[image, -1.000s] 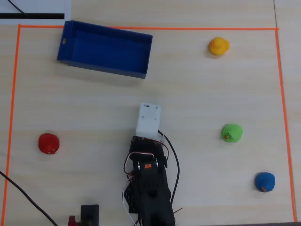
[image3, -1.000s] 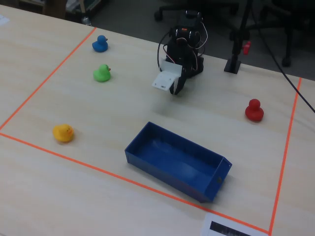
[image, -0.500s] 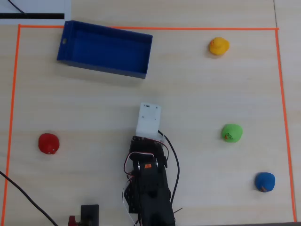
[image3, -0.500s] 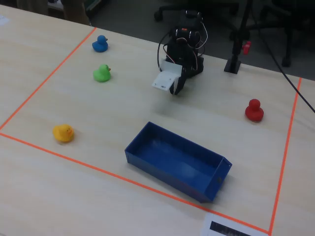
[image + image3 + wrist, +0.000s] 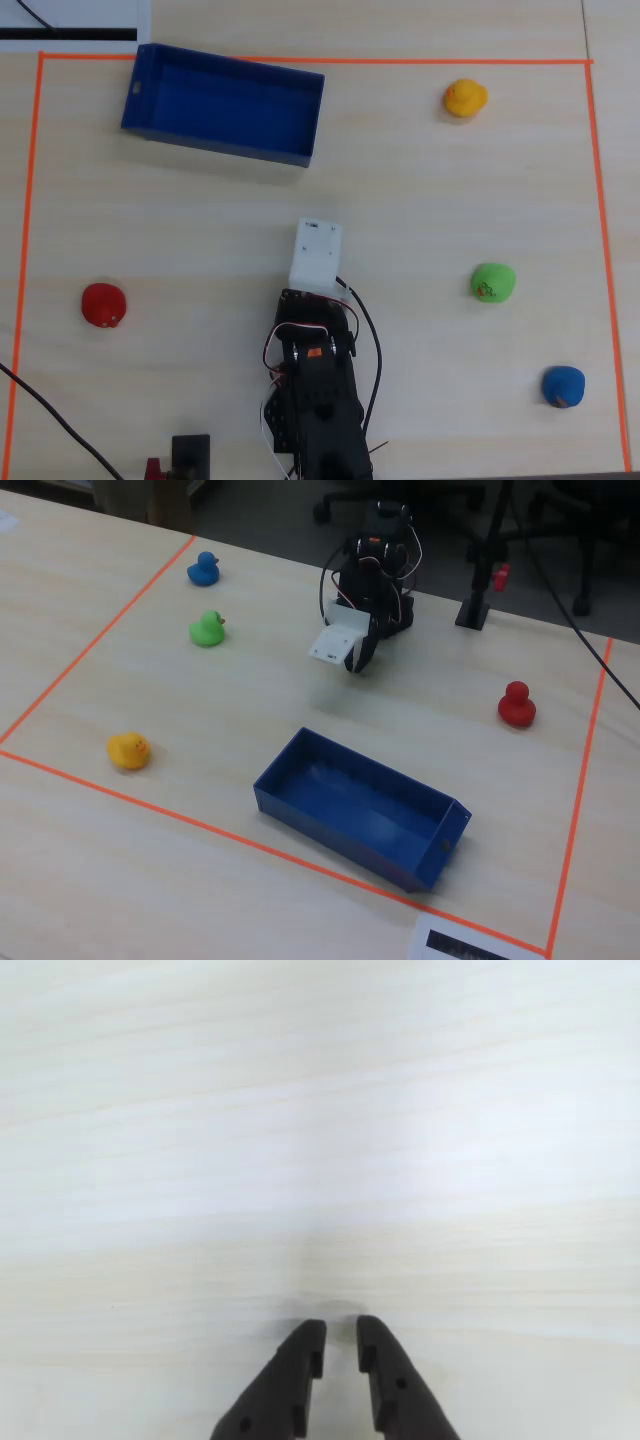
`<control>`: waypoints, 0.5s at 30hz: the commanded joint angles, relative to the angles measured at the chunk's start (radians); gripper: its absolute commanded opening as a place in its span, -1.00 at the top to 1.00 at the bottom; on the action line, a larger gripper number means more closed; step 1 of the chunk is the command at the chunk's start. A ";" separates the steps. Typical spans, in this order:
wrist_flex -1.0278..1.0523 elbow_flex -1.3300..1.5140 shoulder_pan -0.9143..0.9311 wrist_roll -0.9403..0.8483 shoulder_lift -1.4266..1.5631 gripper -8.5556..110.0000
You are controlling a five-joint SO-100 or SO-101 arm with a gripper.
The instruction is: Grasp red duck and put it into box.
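The red duck stands alone on the light wood table at the left of the overhead view, and at the right of the fixed view. The blue open box lies empty at the top left of the overhead view, and near the front of the fixed view. My gripper hangs low over the bare table in the middle, far from both the duck and the box. In the wrist view my gripper has its black jaws almost together with a narrow gap and nothing between them.
A yellow duck, a green duck and a blue duck stand on the right of the overhead view. Orange tape frames the work area. A white camera housing covers the gripper from above.
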 commanded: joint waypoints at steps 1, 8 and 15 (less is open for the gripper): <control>0.021 -0.005 0.003 0.012 -0.008 0.85; 0.020 -0.005 -0.043 0.009 -0.008 0.85; 0.021 -0.005 0.000 0.009 -0.008 0.81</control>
